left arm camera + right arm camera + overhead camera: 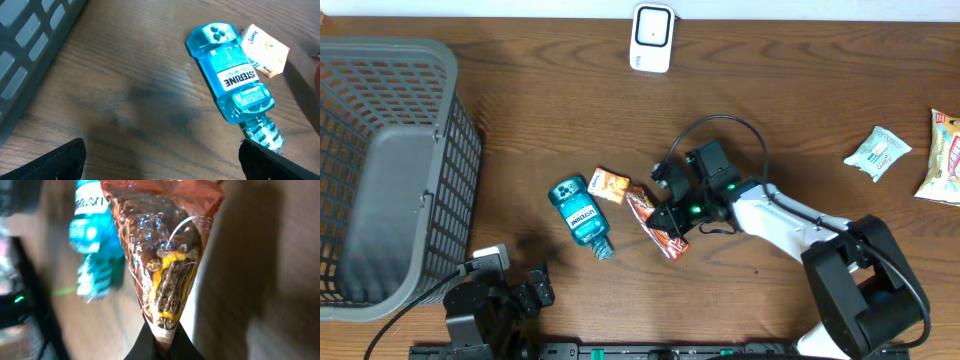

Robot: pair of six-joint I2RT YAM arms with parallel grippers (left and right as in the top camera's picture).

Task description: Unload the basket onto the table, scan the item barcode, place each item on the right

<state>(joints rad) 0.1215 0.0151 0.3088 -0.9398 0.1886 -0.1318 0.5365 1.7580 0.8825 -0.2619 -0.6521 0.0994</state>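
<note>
Snack packet (162, 255), pinched at its tip by the clenched right gripper (159, 341) in the wrist view, appears overhead near the desk's (520, 120) middle beside the mouthwash bottle (578, 213); left gripper (160, 165) gapes empty.

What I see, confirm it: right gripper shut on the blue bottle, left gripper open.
Wrong: the right gripper is shut on the brown snack packet, not the blue bottle, per the right wrist view. The left gripper is open.

White right arm (775, 215), black right end effector (672, 232)
</note>
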